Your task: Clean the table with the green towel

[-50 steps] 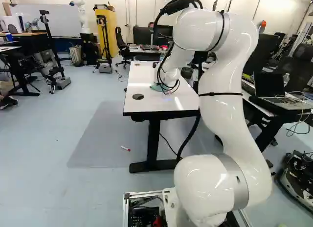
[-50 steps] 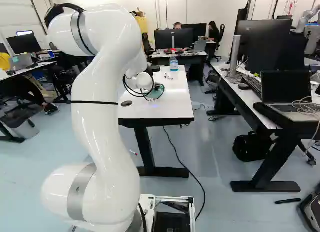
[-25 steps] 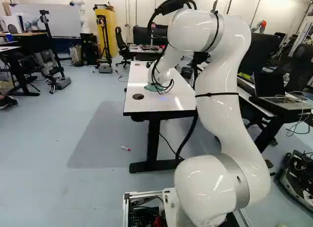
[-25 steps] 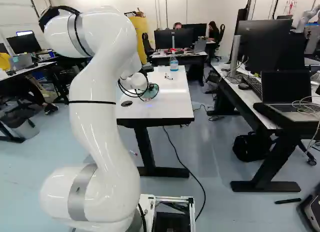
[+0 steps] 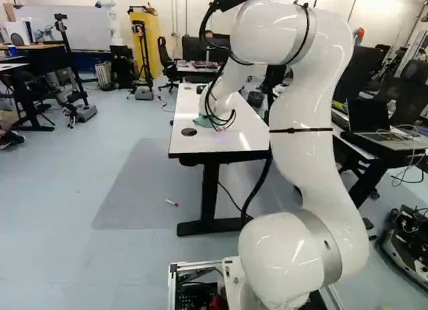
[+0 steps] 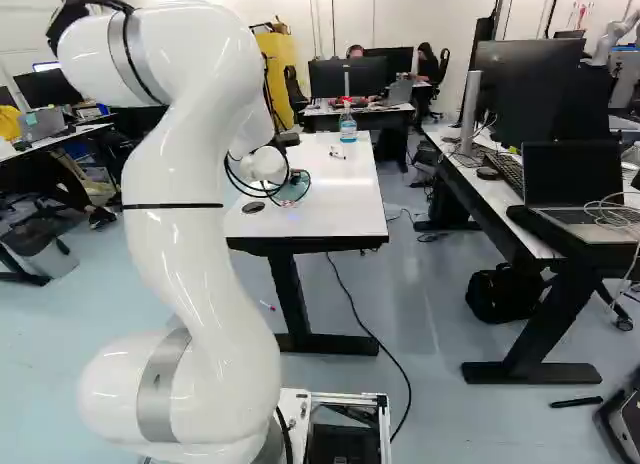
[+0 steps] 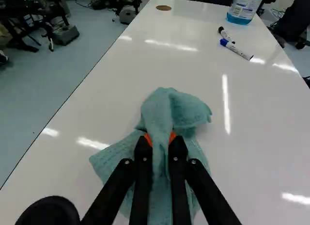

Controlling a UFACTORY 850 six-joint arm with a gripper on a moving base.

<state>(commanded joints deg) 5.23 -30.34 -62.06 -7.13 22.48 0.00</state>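
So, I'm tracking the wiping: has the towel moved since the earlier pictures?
Yes: in the left base view, the towel, held in the gripper, has shifted left, nearer the grommet.

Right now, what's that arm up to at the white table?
The white arm seems to be wiping the table with a green towel. Its hand is shut on a bunched fold of the cloth, and the loose parts spread out over the tabletop. Farther ahead of the hand, a bottle of blue liquid stands and two markers lie on the table.
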